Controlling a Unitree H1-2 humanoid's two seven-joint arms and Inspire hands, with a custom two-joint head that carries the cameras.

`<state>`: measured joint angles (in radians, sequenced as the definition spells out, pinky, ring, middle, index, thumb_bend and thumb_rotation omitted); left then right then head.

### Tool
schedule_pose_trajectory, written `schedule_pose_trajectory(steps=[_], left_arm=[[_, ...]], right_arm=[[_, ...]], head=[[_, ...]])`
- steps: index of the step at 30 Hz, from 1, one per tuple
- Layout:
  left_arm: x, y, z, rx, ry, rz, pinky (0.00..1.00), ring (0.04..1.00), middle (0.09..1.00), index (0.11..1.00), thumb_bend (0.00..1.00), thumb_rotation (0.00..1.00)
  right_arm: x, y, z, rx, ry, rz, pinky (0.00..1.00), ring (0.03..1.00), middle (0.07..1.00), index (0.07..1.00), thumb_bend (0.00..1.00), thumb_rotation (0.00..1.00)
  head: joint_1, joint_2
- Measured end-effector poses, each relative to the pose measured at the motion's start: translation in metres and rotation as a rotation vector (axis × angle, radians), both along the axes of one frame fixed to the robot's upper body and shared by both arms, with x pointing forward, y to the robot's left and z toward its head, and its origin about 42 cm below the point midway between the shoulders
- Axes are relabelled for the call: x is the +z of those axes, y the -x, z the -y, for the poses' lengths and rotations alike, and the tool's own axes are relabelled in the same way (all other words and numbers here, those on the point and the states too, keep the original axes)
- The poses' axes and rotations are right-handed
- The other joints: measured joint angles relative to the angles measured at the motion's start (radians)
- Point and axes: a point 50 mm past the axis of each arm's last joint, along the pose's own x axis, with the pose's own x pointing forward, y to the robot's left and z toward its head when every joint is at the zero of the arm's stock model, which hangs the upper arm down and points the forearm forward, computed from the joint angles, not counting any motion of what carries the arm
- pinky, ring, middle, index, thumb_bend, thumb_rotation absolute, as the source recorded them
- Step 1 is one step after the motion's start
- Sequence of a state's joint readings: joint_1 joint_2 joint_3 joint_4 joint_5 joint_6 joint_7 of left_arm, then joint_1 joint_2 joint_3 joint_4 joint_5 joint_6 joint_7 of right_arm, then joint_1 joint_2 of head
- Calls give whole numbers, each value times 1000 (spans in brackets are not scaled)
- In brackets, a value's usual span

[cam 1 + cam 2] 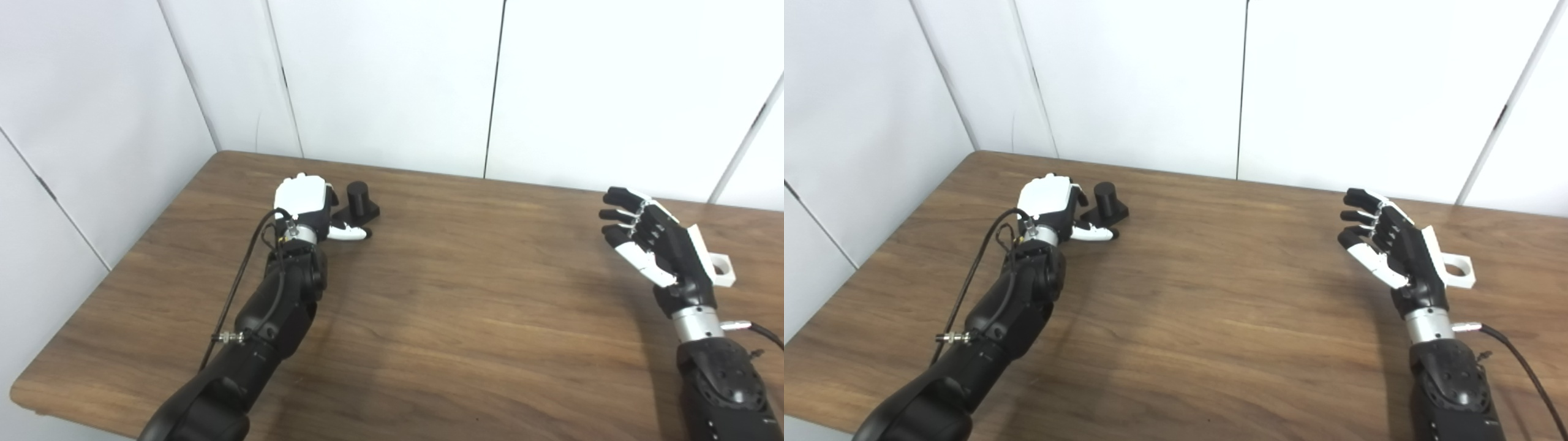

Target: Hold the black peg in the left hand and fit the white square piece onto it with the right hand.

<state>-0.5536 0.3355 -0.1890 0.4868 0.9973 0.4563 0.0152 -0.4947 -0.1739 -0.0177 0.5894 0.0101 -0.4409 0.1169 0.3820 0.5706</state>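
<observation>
Left eye view: set high above the near edge of the wooden table [465,318], facing forward and down toward the white wall panels [392,79].
Right eye view: same height and heading, placed slightly to the right; contents sit further left in the frame.
Range: medium; both arms enter from the bottom edge.
Shared area: nearly the whole tabletop, left hand [1048,207], black peg [1104,201], right hand [1387,245], white square piece [1458,269], back-left wall corner.
</observation>
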Motion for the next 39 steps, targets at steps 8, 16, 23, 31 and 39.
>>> schedule_pose_trajectory(steps=[8,16,23,31,39], left_arm=[[1,-2,5,-36,42,51,919,872,841,561,702,239],[0,-5,6,-46,69,60,872,865,845,570,692,260],[-2,-5,2,-44,116,50,840,872,854,565,694,260],[-2,-5,-11,-95,268,-7,870,907,890,589,719,245],[-1,1,-18,-176,314,-9,791,893,887,598,764,217]], right_arm=[[0,0,0,0,0,1,628,730,783,763,862,583],[0,3,2,-1,2,7,629,734,783,770,857,585],[0,4,2,-2,3,7,624,733,782,769,863,600],[0,6,3,-3,4,4,628,736,781,771,861,613],[0,7,4,-6,5,-5,622,730,778,766,853,602]], head=[[-3,2],[-3,5],[-11,9],[-21,11],[-26,11]])
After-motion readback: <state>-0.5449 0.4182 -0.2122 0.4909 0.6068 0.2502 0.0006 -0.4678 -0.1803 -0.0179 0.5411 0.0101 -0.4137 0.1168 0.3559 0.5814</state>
